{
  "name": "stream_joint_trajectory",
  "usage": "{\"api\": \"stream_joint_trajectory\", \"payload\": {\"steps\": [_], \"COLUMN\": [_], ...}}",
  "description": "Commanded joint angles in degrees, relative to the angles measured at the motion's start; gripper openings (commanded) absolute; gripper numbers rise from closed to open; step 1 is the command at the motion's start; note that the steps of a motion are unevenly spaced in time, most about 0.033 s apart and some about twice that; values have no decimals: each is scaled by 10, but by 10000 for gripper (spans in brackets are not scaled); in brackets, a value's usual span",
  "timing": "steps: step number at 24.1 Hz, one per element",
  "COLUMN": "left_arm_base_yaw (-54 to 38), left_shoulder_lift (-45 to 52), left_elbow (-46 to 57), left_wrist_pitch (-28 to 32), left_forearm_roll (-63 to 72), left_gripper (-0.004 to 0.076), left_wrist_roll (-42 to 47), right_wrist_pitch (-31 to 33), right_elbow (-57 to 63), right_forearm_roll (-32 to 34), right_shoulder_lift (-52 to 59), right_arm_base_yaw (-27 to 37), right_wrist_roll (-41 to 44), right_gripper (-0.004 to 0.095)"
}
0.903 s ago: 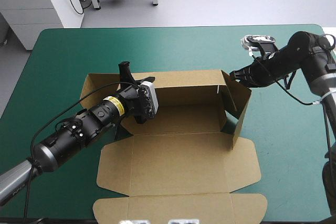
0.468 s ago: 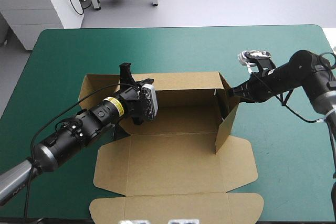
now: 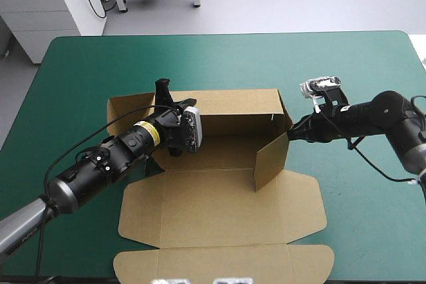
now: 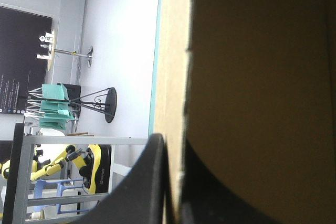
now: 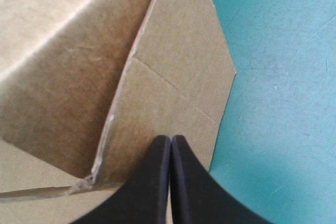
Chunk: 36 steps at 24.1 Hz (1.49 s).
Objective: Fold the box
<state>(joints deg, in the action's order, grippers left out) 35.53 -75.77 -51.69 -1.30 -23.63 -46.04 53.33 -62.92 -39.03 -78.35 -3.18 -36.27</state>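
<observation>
Brown corrugated box (image 3: 219,204), left pincer (image 4: 171,148) clamped on rear wall (image 3: 233,102), right pincer (image 5: 170,148) together, seemingly touching flap (image 3: 271,161)

The brown cut sheet of corrugated board (image 3: 226,154) lies mid-table on the teal-green cover (image 3: 86,64), partly erected. Its rear wall (image 3: 233,106) stands upright, the right end flap (image 3: 271,161) angles inward over the base, and the lid panel (image 3: 219,211) lies flat.

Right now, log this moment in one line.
box: half-folded | left tool: shut on rear wall | right tool: shut, tip against end flap | lid: flat
</observation>
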Motion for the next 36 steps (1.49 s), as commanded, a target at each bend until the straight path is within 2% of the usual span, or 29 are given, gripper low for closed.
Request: {"api": "stream_joint_trajectory", "payload": {"steps": [1, 5, 8, 17, 19, 21, 23, 27, 29, 32, 36], "left_arm_base_yaw": [0, 0, 0, 1, 1, 1, 1, 1, 1, 1, 1], "left_shoulder_lift": [2, 2, -3, -25, -31, -31, -31, -31, -31, -31, -31], "left_elbow": [-8, -8, -8, -8, -8, -8, -8, -8, -8, -8, -8], "left_wrist_pitch": [-42, -52, -73, -78, -75, -72, -69, -38, -34, -33, -34], "left_forearm_roll": [7, 7, 7, 11, 11, 11, 8, 8, 8, 8, 14], "left_gripper": [-8, -8, -8, -8, -8, -8, -8, -8, -8, -8, -8], "left_wrist_roll": [8, 0, -21, -22, -22, -22, -23, -23, -23, -23, -21], "right_wrist_pitch": [-55, -101, -128, -136, -128, -116, -112, -108, -109, -115, -201], "right_elbow": [23, 76, 109, 125, 125, 125, 125, 125, 125, 125, 125], "right_forearm_roll": [-72, -149, -180, -170, -163, -147, -146, -179, -201, -222, -221], "right_shoulder_lift": [28, 40, 50, 58, 60, 61, 61, 61, 58, 31, 5], "right_arm_base_yaw": [-1, -1, -1, -1, -1, -1, -1, -1, -2, -32, -81], "right_wrist_roll": [-73, -179, -241, -303, -319, -322, -330, -381, -415, -452, -451], "right_gripper": [-20, -19, -18, -11, 36, 145, 257, 546, 648, 690, 690]}}
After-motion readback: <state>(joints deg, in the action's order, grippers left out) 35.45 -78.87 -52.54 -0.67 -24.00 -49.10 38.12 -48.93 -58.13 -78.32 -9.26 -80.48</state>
